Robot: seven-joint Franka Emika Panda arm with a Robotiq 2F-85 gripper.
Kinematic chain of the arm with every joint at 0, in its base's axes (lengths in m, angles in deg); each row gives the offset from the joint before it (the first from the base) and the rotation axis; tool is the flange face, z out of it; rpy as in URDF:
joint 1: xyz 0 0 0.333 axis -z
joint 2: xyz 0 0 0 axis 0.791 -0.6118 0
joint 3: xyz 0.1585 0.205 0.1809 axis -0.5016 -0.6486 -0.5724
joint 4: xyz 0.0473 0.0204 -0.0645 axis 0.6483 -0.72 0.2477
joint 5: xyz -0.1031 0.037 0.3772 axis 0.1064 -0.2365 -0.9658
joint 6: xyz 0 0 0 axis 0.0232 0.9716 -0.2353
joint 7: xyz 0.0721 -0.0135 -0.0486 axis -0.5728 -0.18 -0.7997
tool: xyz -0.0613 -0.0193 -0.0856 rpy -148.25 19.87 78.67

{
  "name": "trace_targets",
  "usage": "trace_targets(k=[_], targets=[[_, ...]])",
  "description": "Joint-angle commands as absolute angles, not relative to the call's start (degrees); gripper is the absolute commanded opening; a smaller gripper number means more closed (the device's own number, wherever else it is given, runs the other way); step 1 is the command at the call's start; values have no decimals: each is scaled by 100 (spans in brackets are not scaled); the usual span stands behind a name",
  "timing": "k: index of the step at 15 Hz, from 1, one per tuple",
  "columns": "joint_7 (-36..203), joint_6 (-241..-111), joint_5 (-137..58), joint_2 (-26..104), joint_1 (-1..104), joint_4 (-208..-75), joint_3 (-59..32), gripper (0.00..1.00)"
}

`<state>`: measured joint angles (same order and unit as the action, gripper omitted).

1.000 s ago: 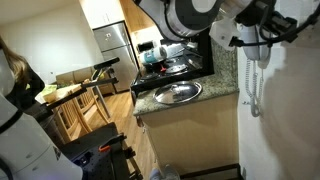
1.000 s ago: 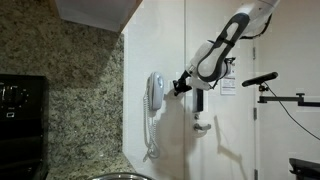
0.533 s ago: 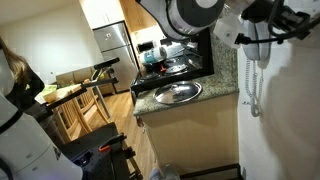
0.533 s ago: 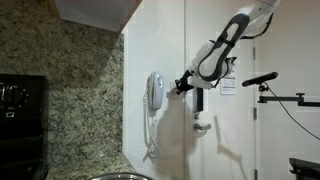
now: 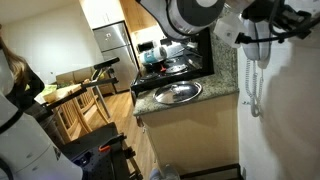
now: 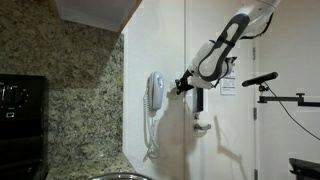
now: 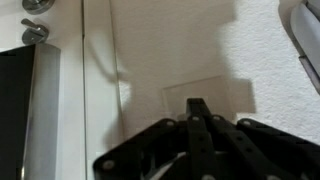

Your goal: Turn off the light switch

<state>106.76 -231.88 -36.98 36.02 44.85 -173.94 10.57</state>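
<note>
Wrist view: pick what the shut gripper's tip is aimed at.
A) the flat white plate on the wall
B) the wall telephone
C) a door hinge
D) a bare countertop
A: the gripper, jaws shut together, has its tip over the lower part of the light switch, a flat plate on the textured wall; the telephone lies off at the upper right edge.

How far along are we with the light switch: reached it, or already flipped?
Done: the approach. The gripper, jaws shut, is up beside the wall telephone. In hand: in the wrist view its tip points at the lower edge of the light switch plate; contact is unclear. Left: the press itself; nothing shows the switch flipped.
</note>
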Motion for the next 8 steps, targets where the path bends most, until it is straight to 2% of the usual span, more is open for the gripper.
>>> trace_targets(k=[1,8], targets=[[10675,-23188,-3698,3602,4485,-17394,1058,1],[10687,-23188,-3698,3600,4527,-17415,1001,1]])
